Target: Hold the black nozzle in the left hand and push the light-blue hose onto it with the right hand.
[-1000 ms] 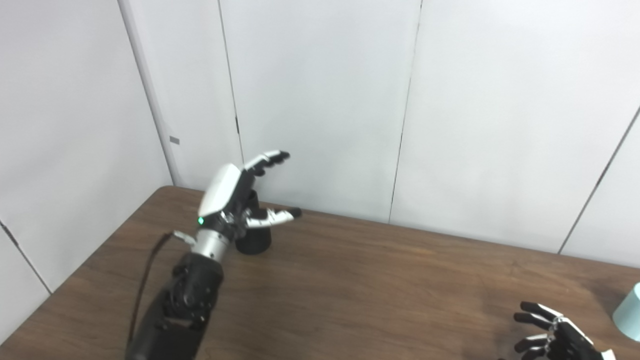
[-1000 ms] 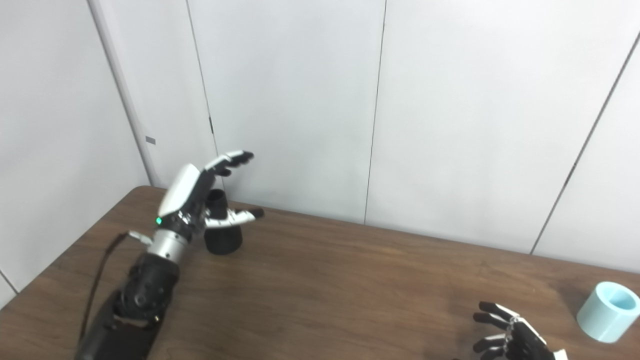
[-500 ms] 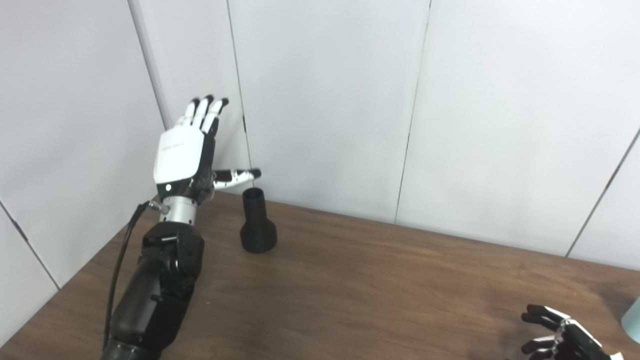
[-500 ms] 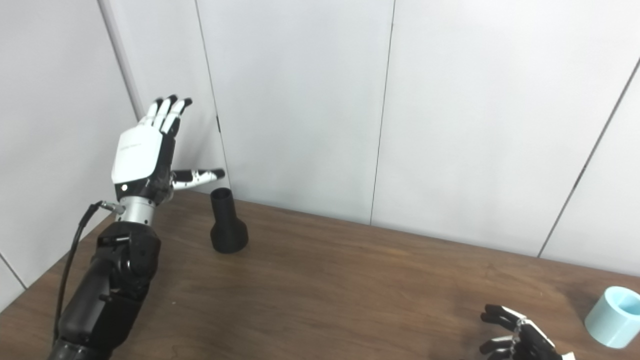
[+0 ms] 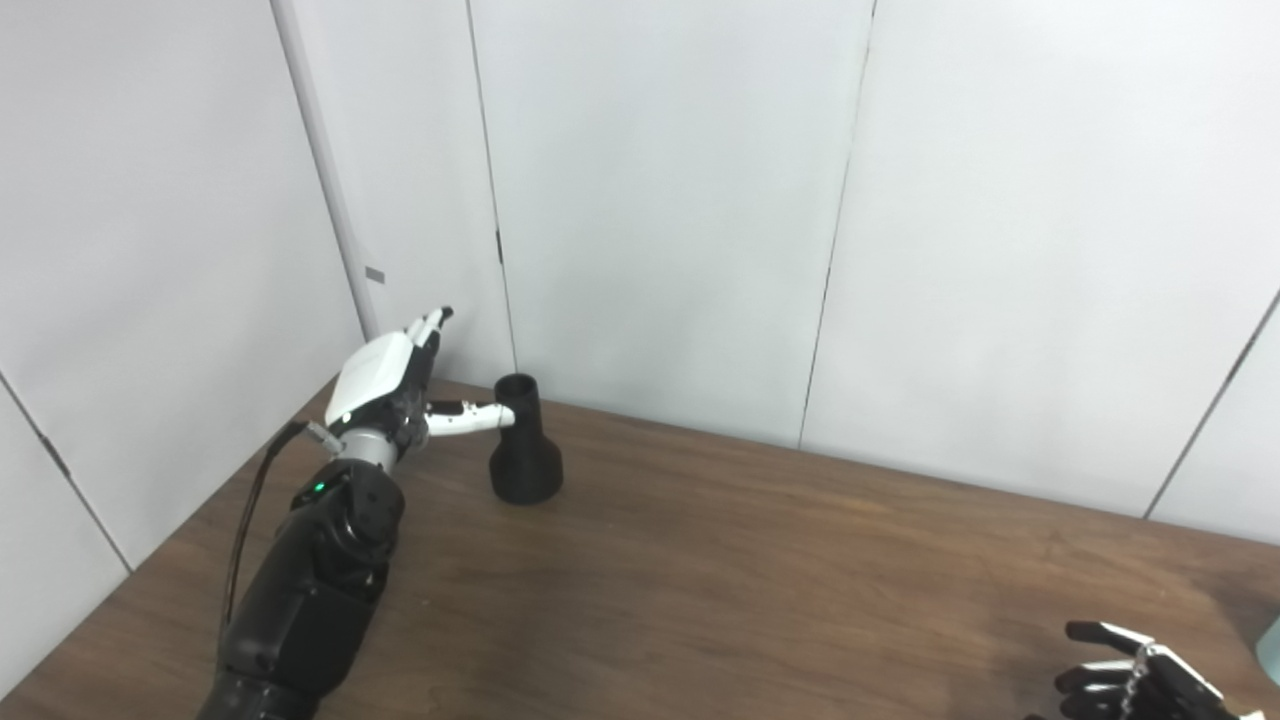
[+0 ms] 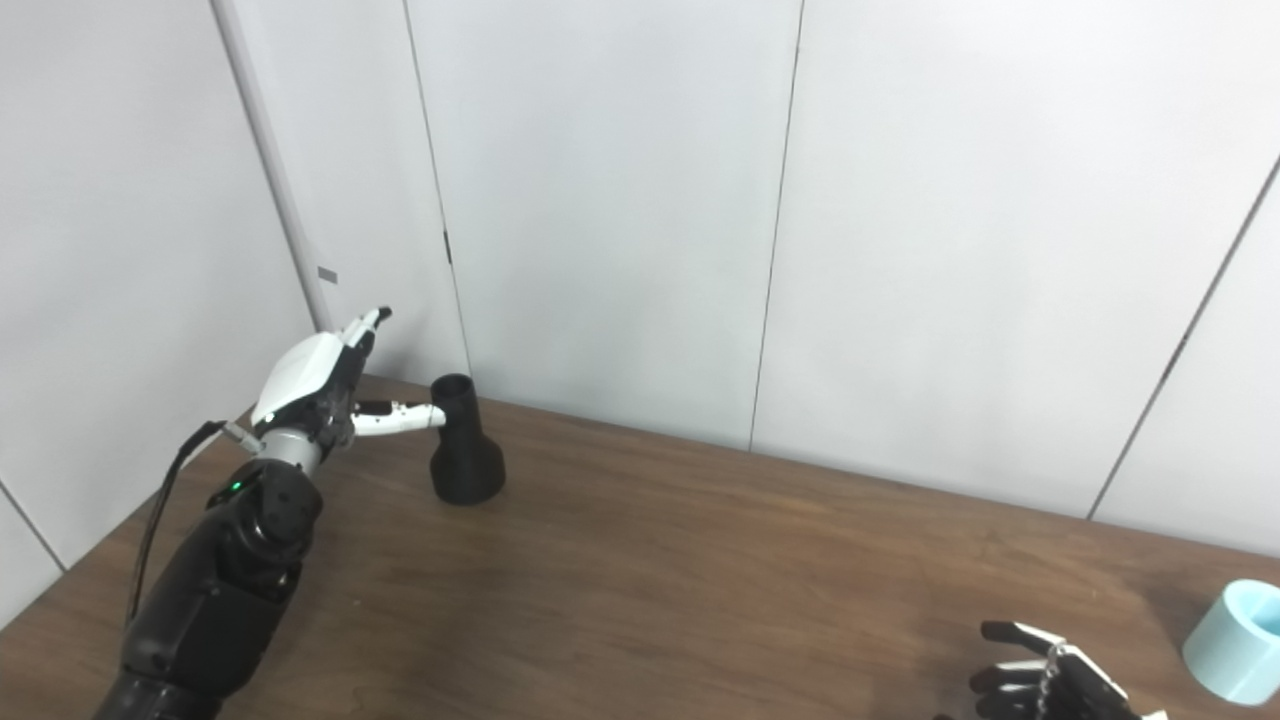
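The black nozzle (image 5: 523, 445) stands upright on the brown table (image 5: 750, 560) near the back left, narrow end up. My left hand (image 5: 390, 378) is open just left of it, fingers straight and pointing up and back, thumb stretched toward the nozzle's neck; I cannot tell if the thumb touches it. The light-blue hose piece (image 6: 1232, 640) is a short tube standing on end at the table's far right. My right hand (image 6: 1050, 675) is open and empty low at the bottom right, left of the hose, partly cut off by the picture's edge.
White wall panels (image 5: 650, 200) stand close behind the table's back edge and along its left side. A black cable (image 5: 255, 500) hangs from my left wrist.
The left hand came off the nozzle, rose high with fingers straight up, then dropped back down to the nozzle's left side. The camera has shifted a little. The right hand barely moved.
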Controlling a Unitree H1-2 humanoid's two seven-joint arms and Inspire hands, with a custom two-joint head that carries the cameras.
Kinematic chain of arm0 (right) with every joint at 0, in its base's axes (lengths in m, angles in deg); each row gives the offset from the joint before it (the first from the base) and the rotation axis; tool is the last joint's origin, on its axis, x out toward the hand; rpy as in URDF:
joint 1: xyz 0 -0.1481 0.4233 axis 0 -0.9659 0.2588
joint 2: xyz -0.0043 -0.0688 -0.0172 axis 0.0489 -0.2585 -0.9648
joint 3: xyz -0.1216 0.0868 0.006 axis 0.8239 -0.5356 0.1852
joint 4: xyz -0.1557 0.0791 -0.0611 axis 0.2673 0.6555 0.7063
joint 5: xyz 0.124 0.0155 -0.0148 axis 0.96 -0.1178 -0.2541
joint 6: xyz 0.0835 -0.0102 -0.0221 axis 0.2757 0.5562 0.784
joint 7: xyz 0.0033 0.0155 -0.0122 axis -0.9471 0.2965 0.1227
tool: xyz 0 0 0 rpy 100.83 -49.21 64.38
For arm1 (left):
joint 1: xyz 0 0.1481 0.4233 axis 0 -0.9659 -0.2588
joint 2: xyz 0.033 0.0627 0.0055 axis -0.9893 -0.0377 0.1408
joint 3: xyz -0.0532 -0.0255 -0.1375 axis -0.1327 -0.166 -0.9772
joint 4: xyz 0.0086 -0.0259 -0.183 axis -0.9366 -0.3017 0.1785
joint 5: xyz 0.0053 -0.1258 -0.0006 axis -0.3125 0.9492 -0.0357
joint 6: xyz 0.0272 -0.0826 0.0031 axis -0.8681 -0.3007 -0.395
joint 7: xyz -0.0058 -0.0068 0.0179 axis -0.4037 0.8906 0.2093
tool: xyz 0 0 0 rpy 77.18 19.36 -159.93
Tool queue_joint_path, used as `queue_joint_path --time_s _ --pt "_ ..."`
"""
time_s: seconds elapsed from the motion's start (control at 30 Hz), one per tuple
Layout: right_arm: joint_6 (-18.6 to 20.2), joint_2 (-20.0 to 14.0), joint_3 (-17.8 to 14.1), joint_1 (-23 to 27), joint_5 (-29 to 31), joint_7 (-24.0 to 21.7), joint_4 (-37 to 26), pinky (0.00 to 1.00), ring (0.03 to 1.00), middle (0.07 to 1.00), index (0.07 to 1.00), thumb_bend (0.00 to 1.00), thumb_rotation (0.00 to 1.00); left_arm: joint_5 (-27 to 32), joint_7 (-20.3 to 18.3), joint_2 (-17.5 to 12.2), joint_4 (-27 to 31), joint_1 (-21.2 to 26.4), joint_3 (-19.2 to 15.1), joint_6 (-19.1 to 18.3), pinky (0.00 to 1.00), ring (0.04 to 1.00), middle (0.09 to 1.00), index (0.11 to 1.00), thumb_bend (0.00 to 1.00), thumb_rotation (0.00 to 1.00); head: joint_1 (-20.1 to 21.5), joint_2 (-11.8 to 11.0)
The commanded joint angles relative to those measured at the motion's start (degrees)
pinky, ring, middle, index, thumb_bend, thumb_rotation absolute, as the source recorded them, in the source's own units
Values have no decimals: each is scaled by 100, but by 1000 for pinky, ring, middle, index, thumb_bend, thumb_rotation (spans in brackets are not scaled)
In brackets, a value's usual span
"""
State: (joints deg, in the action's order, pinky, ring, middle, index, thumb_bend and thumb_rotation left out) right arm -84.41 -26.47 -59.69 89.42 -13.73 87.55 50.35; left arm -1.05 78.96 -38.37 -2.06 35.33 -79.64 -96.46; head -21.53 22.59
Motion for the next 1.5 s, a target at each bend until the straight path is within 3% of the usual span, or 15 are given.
queue_joint_path --time_s 0.0,0.33,0.77,1.23,1.47 --pt "-102 -83 -28 110 -7 13 -249 323 417 484 633 555 0 95 135 -206 -55 145 -24 82 1000 1000 1000 1000 1000 577 -8 1" --pt "-54 -86 -7 79 -46 -8 -392 325 420 484 643 554 0 160 362 -204 -582 92 197 162 1000 1000 1000 1000 1000 582 13 90" --pt "174 -49 39 12 -83 -26 -680 345 425 485 651 553 0 446 966 58 -1096 -12 406 738 1000 1000 941 901 1000 431 57 189" --pt "462 -36 100 -19 -134 -34 -996 348 430 486 655 551 0 723 1204 286 -1755 87 560 914 1000 1000 933 869 1000 414 93 284" --pt "466 -26 171 -43 -170 -45 -1095 331 426 488 652 549 0 755 1399 295 -2405 248 692 1083 985 1000 915 864 997 417 142 326"
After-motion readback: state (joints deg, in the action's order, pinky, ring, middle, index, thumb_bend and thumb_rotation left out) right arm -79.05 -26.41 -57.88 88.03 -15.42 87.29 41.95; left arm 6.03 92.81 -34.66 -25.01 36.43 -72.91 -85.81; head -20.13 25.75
